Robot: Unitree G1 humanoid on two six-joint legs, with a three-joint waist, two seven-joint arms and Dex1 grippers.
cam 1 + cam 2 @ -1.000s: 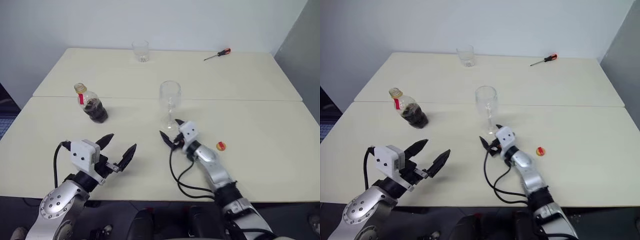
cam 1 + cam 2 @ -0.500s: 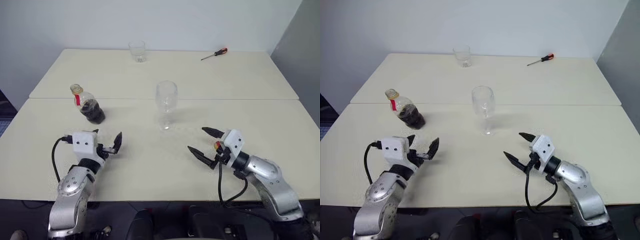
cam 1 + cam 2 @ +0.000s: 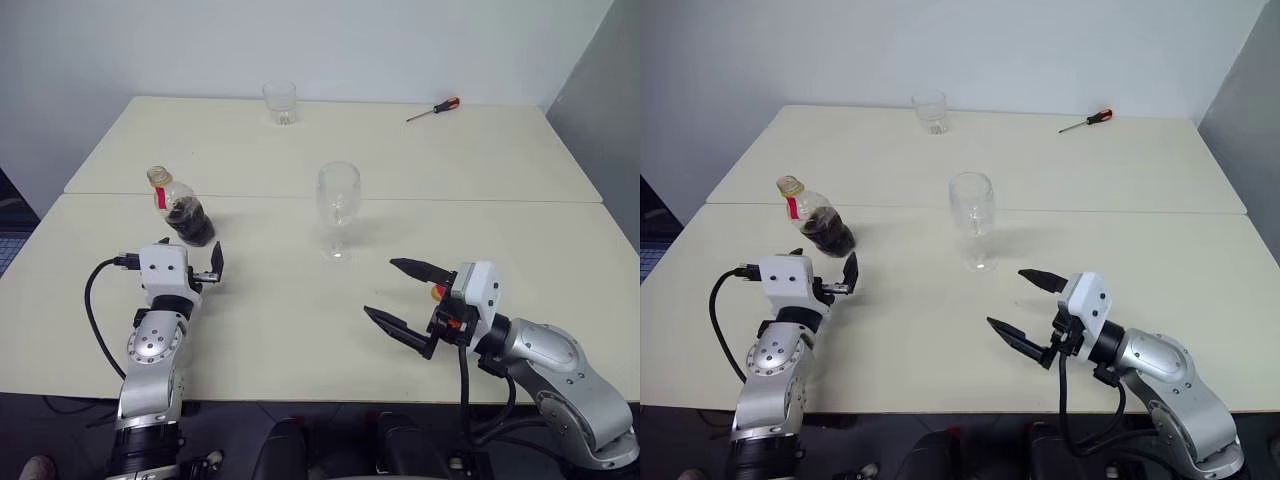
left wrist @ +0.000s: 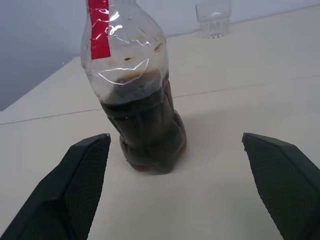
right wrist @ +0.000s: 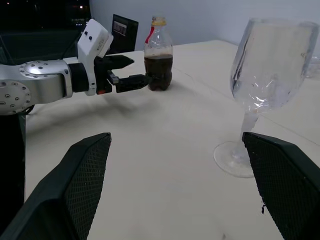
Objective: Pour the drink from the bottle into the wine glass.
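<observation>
Item 1, bottle (image 3: 181, 208): upright on the table (image 3: 300, 330) at approx 10 o'clock from table centre, uncapped by the look of it, drink (image 4: 145, 135) filling the lower half; nothing grips it. Item 2, left gripper (image 3: 190, 268): fingers wide apart, empty, just short of the bottle at its 6 o'clock; you have it lined up so the body sits between the fingers (image 4: 82, 175), prob. for a side grasp. Item 3, wine glass (image 3: 338, 205): upright, empty, near centre, approx 3 o'clock of the bottle, well apart. Item 4, right gripper (image 3: 405, 298): fingers spread, empty, at 5 o'clock of the glass, pointing toward it; likely standing by to steady it. Misc: small yellow-red cap (image 3: 438, 291) beside the right gripper; tumbler (image 3: 281, 102) at 12 o'clock, screwdriver (image 3: 434, 109) at 1 o'clock, both at the far edge, out of your way.
</observation>
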